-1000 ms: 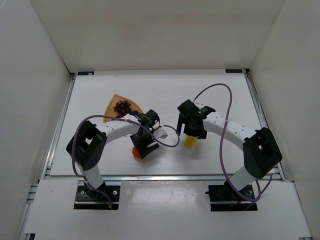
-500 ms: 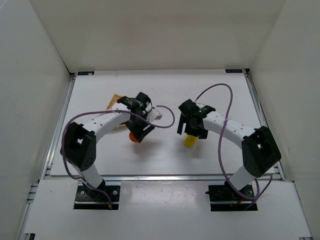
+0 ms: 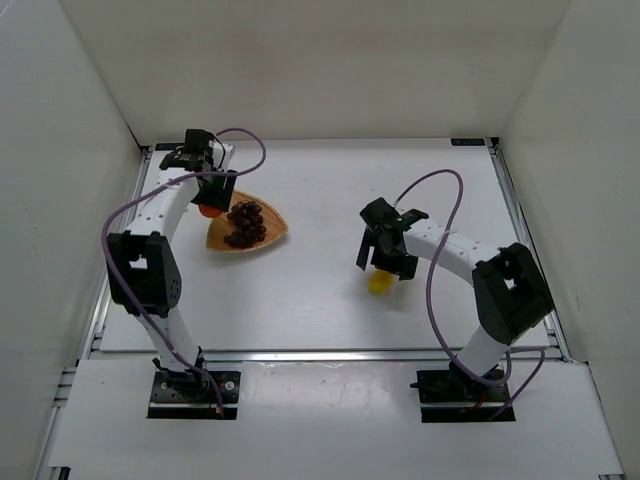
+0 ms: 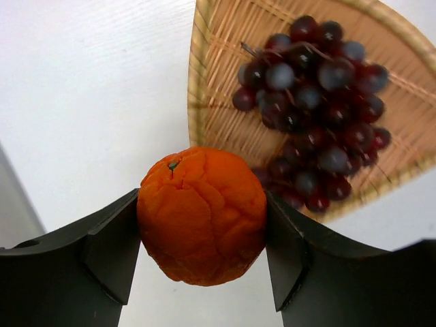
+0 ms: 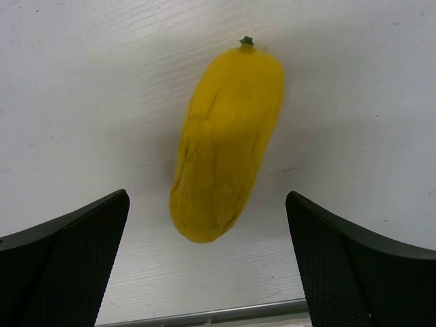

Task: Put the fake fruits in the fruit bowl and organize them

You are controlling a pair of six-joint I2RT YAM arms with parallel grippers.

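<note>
The orange (image 4: 202, 214) is pinched between the two fingers of the left claw (image 4: 203, 225), gripped at its widest part and held off the desk (image 3: 330, 190). In the left wrist view it is seen hanging at the rim of the fruit bowl (image 4: 211, 102), partly over the wicker and partly over the bare surface beside it. How high it hangs cannot be told. The grape bunch (image 4: 313, 95) lies inside the bowl, filling the middle and one side, while a strip of wicker along the rim nearest the orange is left bare.

The step in hand is judged to be the delivery of the orange. One fruit is in the bowl, one is carried at its edge, and one is not yet lifted, so the task may be taken as about halfway done. For the next move, the orange would need to be brought fully over the bare strip, lowered close to the wicker and only then released. Since the bowl is shallow and the fruit is round, a release from height could let it roll out.

The yellow fruit (image 5: 228, 143) lies on the desk, well apart from the bowl. The right claw (image 5: 206, 197) hangs over it with its fingers spread on either side of the fruit's narrow width, touching nothing. A descent and a closing across that width would be called for there.
</note>
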